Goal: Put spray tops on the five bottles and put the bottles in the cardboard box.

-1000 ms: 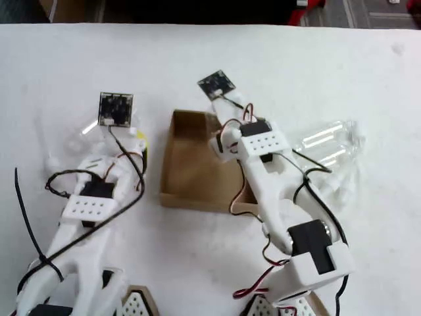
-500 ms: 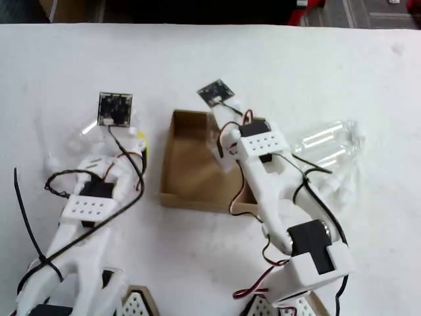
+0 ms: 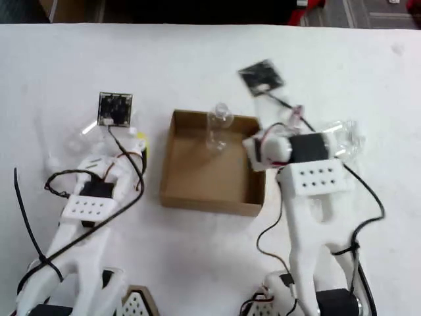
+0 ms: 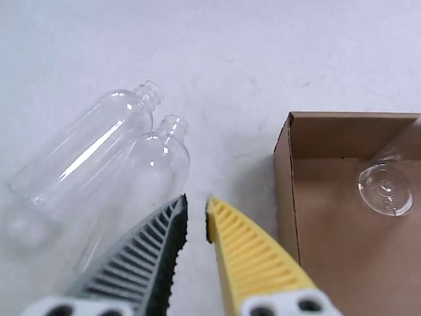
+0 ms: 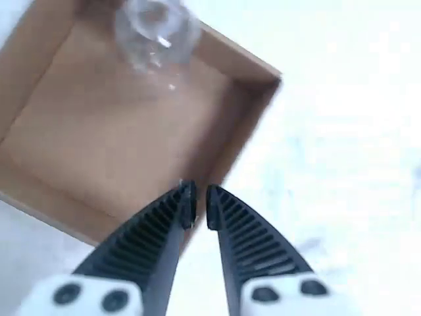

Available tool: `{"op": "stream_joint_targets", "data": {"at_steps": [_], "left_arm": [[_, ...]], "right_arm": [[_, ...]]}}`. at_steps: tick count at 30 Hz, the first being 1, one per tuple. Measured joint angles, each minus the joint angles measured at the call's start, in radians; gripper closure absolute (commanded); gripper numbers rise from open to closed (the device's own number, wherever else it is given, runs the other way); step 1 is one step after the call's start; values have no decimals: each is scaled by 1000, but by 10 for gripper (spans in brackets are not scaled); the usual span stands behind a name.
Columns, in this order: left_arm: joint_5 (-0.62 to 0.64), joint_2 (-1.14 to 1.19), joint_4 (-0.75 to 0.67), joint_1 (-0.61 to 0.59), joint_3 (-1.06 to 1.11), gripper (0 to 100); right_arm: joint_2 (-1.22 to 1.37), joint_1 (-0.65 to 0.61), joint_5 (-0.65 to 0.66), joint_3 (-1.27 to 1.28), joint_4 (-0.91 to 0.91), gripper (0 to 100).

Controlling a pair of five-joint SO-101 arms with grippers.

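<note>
1. White tabletop (image 3: 197,52) carries both arms, and an open, shallow brown cardboard box (image 3: 209,203) lies between them.
2. The left claw (image 4: 196,201), with one black finger and one yellow, hangs over bare table. Its fingers are drawn together to a thin slit and grip nothing.
3. Just ahead of its tips, on the black finger's side, two clear plastic bottles lie side by side and touching: a longer bottle (image 4: 85,155) farther out and a nearer bottle (image 4: 154,164) whose body runs down beside the black finger. Their bare threaded necks point away from the claw.
4. The cardboard box sits on the yellow finger's side of the left claw, with one corner near that finger's tip.
5. The right claw (image 5: 198,194), with two black ribbed fingers, hangs above the box floor close to a side wall. Its fingers are pinched almost together and hold nothing.
6. One clear upright bottle (image 3: 217,125) stands inside the box against the far wall, well ahead of the right claw's tips. The wrist cameras see it end-on as a round glassy ring.
7. On the side of the right claw away from the box, a cluster of clear bottles (image 3: 325,139) lies on the table, partly under the arm. Their number cannot be told.
</note>
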Motion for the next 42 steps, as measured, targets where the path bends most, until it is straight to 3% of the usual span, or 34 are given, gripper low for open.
{"op": "stream_joint_targets", "data": {"at_steps": [8, 16, 28, 35, 42], "left_arm": [[0, 2, 0, 0, 0, 944], [-35, 2, 0, 0, 0, 944], [-41, 2, 0, 0, 0, 944], [-41, 2, 0, 0, 0, 944], [-41, 2, 0, 0, 0, 944]], "right_arm": [[78, 97, -49, 78, 48, 788], [97, 11, -84, 121, -31, 795], [259, 8, -98, 218, -187, 802], [318, 8, -32, 218, -222, 982], [318, 9, 12, 218, -227, 964]]}}
